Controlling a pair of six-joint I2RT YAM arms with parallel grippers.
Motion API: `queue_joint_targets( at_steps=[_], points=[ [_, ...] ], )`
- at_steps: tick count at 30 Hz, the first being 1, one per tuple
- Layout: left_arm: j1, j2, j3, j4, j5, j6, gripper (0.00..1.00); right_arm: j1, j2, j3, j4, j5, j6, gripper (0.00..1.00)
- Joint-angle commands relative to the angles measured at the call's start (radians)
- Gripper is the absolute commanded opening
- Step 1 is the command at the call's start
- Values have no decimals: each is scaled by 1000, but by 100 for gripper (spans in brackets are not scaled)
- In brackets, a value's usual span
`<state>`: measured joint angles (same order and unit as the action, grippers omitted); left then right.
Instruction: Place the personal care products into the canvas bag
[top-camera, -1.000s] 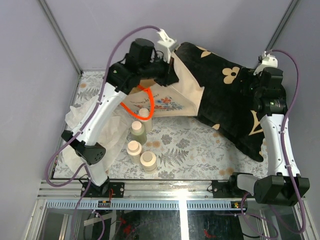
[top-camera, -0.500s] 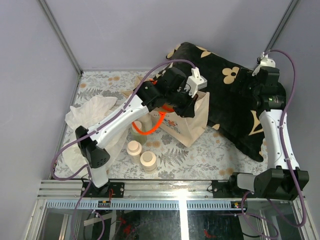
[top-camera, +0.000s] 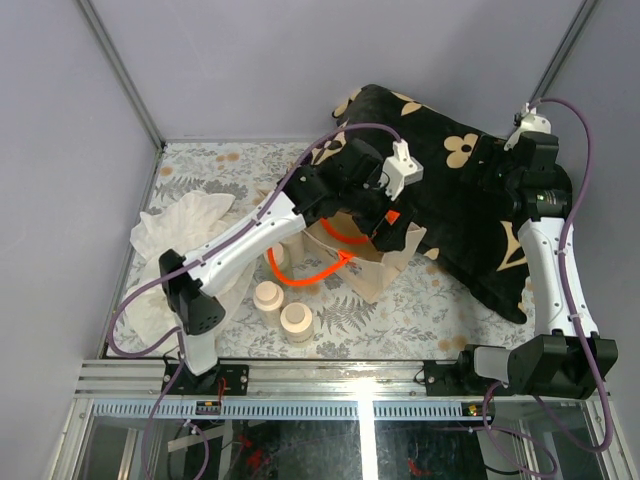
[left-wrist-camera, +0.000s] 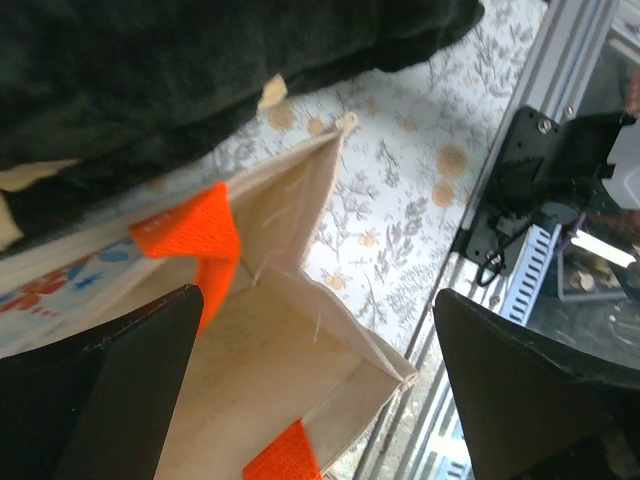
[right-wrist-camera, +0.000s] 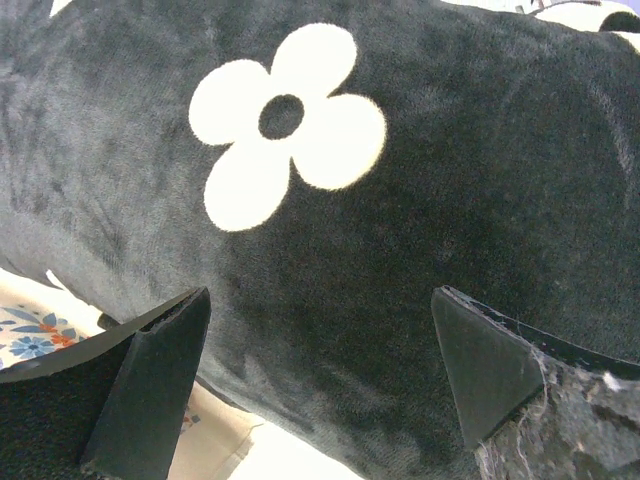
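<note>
left gripper (left-wrist-camera: 318, 292) fingers spread wide, holding nothing, over the canvas bag (top-camera: 374, 270). bag stands mid-table, mouth up, likely so drops go straight in. bottles (top-camera: 296, 322) sit just near-left of it. right gripper (right-wrist-camera: 320, 292) also spread, over black cloth (right-wrist-camera: 450, 200).

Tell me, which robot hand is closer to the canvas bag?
Left. The left gripper hangs right above the open canvas bag; the right gripper is off to its side, over the black flowered cloth.
</note>
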<state>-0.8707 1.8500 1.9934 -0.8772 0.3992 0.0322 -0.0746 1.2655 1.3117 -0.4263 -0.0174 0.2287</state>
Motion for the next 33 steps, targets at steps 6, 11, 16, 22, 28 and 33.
queue_joint_targets(
  at_steps=[6,11,16,22,28,33],
  points=[
    [0,-177,81,183,-411,31,100,11,16,92,50,-161,-34,99],
    [103,-223,104,88,-702,14,100,57,57,191,-20,-322,-103,99],
    [345,-214,129,-91,-699,-148,100,179,109,305,-116,-390,-206,99],
    [442,-215,6,-123,-688,-166,100,303,176,386,-206,-424,-279,100],
    [443,-273,-122,-64,-523,-156,100,420,212,409,-255,-384,-313,100],
    [443,-291,-195,-41,-454,-152,100,487,237,404,-267,-348,-331,99]
  ],
)
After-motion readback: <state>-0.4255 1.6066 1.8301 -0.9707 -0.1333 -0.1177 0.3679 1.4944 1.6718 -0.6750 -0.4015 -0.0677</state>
